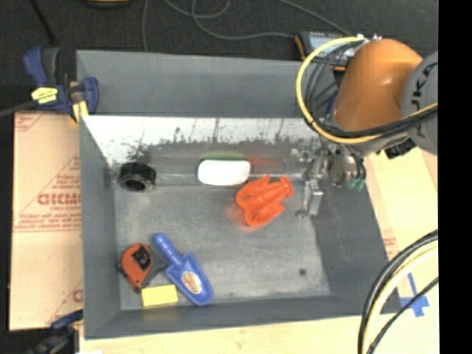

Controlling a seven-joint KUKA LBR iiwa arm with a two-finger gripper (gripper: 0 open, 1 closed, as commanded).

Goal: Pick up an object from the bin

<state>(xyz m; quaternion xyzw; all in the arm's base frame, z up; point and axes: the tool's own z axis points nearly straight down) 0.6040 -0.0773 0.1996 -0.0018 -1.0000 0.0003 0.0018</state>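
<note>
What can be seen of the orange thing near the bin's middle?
The orange thing looks like glossy plastic, bright orange-red, with several finger-like lobes bunched together; its kind cannot be told. It lies on the bin floor, slanting from lower left to upper right. A white oval lies close at its upper left and the gripper is just to its right; whether either touches it cannot be told.

The bin (280, 257) floor lies bare from 3 to 6 o'clock. An orange toy (264, 200) sits by the centre; a white oval (223, 172) at 12 and a black ring (137, 176) at 10 hug the back wall. 3 things crowd 7 o'clock: tape measure (136, 262), blue scoop (182, 269), yellow block (159, 296).
</note>
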